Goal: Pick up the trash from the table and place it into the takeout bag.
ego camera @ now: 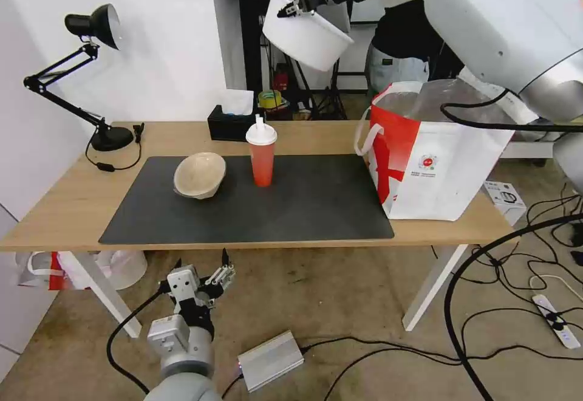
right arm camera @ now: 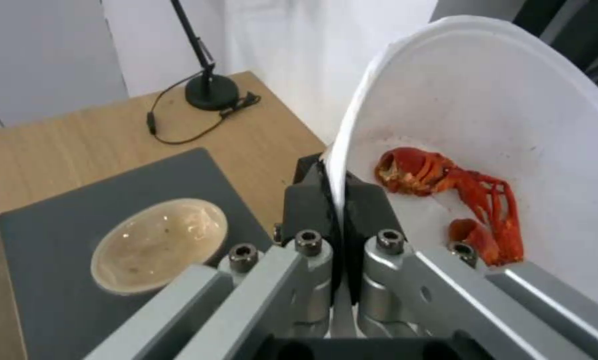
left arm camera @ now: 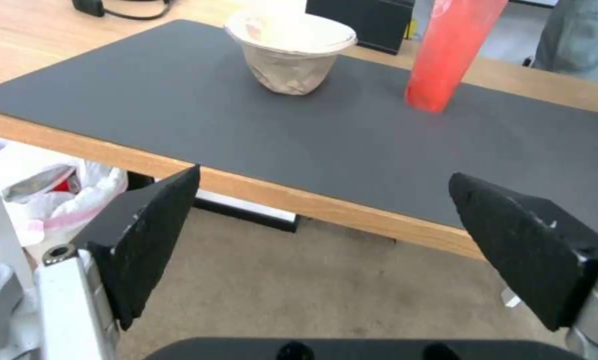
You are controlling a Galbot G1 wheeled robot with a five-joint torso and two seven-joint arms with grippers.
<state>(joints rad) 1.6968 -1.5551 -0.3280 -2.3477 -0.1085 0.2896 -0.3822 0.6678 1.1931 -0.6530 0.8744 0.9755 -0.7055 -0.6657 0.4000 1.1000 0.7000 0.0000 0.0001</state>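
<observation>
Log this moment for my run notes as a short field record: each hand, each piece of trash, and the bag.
right hand: raised high behind the table, shut on the rim of the white bowl
white bowl: tilted in the air, red food scraps inside
left hand: open, low in front of the table edge, holding nothing
beige pulp bowl: on the grey mat
red drink cup: upright on the mat, lid on
takeout bag: standing open at the table's right end

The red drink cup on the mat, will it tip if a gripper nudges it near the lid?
Probably: the red drink cup stands tall on a narrow base, widening upward to its white lid. Its thin-looking wall may flex when squeezed.
</observation>
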